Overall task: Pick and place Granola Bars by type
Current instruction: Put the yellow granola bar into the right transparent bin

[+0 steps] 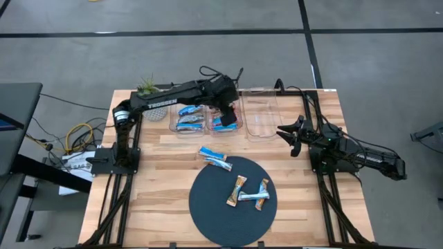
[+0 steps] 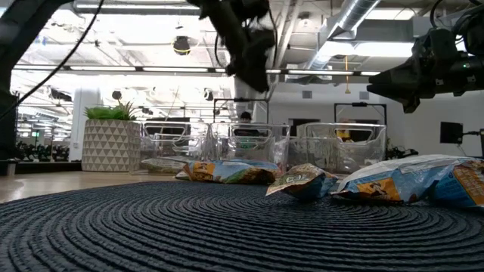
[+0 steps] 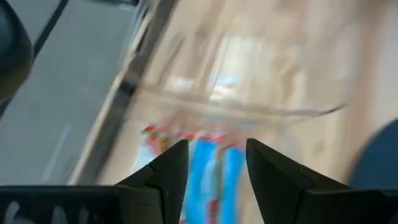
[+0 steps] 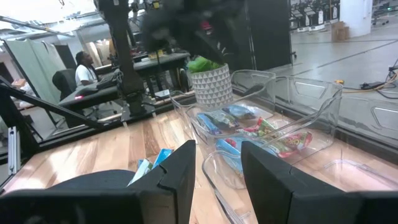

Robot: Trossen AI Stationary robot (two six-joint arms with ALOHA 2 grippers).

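Wooden worktop (image 1: 173,207), seen from above. Small potted plant (image 1: 146,86) at the 11 o'clock corner.

Three clear plastic bins in a row along the 12 o'clock edge. Left bin (image 1: 188,118) holds blue-and-white granola bars (image 1: 190,122). Middle bin (image 1: 226,119) holds several bars, blue ones and red ones (image 1: 222,123). Right bin (image 1: 260,116) shows no bars.

Left arm reaches from its base at 9 o'clock across to the middle bin. Left claw (image 3: 214,168) hangs directly over that bin, above the bars lying in it. Fingers stand apart with a narrow gap; nothing is between them. Blue and red wrappers show through the gap, lower down.

Dark round mat (image 1: 233,199) at 6 o'clock of the worktop. On it: a tan bar (image 1: 238,190) near centre, and a blue-and-white bar (image 1: 255,196) beside it toward 3 o'clock, touching or nearly so. Two more blue-and-white bars (image 1: 215,159) lie at the mat's 11 o'clock rim, partly on the wood.

Right arm waits at the 3 o'clock side of the worktop. Right claw (image 1: 289,133) sits just off the right bin, pointing toward 9 o'clock. Fingers are part-open, nothing held.

A person (image 4: 83,70) sits in the room beyond the worktop, seen from the right wrist.
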